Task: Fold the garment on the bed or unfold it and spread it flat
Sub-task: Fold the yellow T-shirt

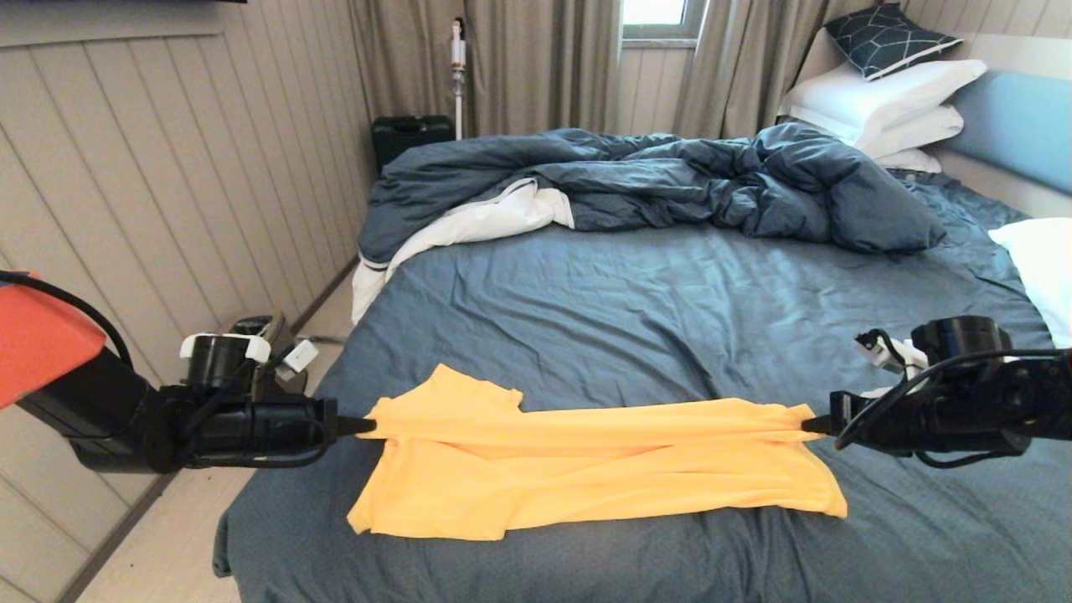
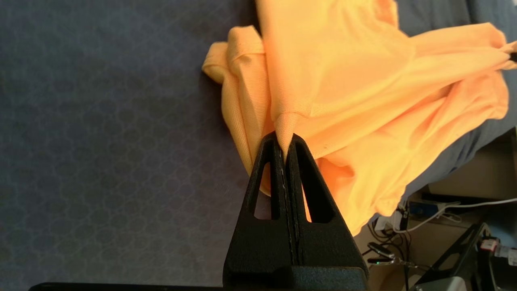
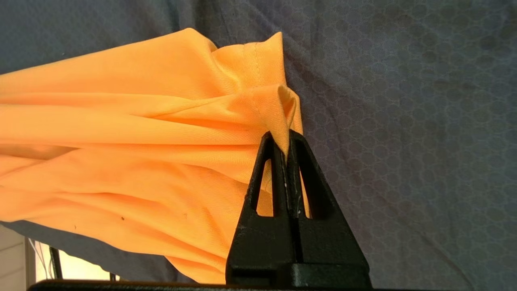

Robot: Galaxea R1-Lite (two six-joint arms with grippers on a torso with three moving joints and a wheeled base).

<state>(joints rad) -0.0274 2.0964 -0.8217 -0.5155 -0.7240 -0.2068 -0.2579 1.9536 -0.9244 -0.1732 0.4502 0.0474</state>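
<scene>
Fingers of the left gripper [image 2: 285, 147] are clenched on a pinch of the garment [image 1: 586, 465] at its left end, and the right gripper [image 3: 281, 145] has its fingers clamped the same way on a bunched edge at the opposite end. Between them the yellow T-shirt is drawn into a taut ridge low over the near part of the bed [image 1: 670, 318], while the cloth below that line sags and lies on the sheet toward the near edge. It looks thin, light and limp: it should follow the grippers readily, hold no shape of its own, and wrinkle or slip if gripped by only a small fold, so hems, shoulders or seams seem the safer places to hold. Which parts are actually held is hard to say; the right wrist view shows a stitched hem close to the fingers, but the layers are gathered there. One sleeve pokes out at the far left; the other sleeve shows at the near left; the collar and any print are not visible. The duvet [image 1: 670, 180] lies rumpled well beyond.
</scene>
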